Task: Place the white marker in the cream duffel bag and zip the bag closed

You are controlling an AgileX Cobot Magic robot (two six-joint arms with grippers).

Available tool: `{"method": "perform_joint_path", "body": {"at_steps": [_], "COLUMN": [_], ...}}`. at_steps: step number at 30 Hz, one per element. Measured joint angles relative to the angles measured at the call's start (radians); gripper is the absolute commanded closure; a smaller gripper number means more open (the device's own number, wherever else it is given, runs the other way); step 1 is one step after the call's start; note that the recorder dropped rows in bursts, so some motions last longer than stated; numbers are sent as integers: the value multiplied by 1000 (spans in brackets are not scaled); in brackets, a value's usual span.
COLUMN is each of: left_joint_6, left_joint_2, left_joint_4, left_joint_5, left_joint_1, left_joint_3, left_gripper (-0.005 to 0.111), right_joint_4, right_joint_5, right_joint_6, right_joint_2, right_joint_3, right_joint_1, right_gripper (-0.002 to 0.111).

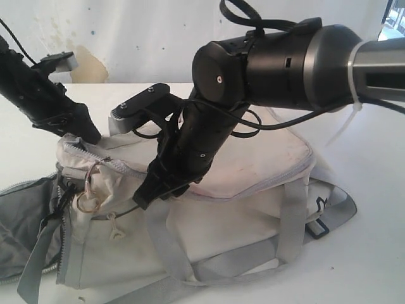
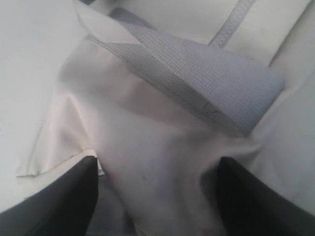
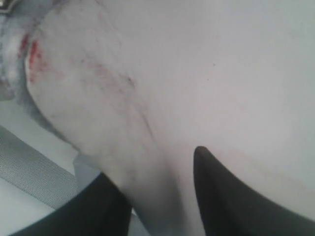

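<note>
Tabletop, white, below a stained white wall, carries the cream duffel bag, whose end by the left gripper gapes on grey lining. That gripper and the right gripper each have bag fabric between their parted fingers.

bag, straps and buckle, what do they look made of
The bag looks like soft woven cloth, matte cream: it creases and sags. It may be canvas or nylon. The straps look like matte grey webbing; the left wrist view shows a fine ribbed weave. The buckle is black and smooth, probably plastic, but too small to be sure.
</note>
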Motion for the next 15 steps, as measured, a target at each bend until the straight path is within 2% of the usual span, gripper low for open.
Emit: {"method": "perform_joint_path", "body": {"at_steps": [1,3,5,6,8,11,13,15], "left_joint_6": [20,50,58,60,65,47,-2,-82], "left_joint_2": [9,27,37,41,43,44,44,44], "left_joint_4": [0,-12,-26,-36,-57,-165,-256,-318], "left_joint_5": [7,11,11,11,9,68,98,113], "left_joint_1": [-7,-28,-32,-35,-34,-16,15,49], "left_joint_3": [0,-2,-2,-2,-11,-85,-139,-175], "left_gripper": [35,57,97,106,107,107,107,107], "right_joint_4": [0,0,0,0,0,-6,-12,-14], "right_joint_5": [0,-2,-5,-7,-8,-8,-10,-17], "right_joint_6": [0,0,0,0,0,0,0,0], "right_joint_2": [0,0,0,0,0,21,40,44], "right_joint_3": [0,0,0,0,0,0,0,0], "right_joint_1": [0,0,0,0,0,0,0,0], "right_gripper": [71,71,71,71,72,74,81,95]}}
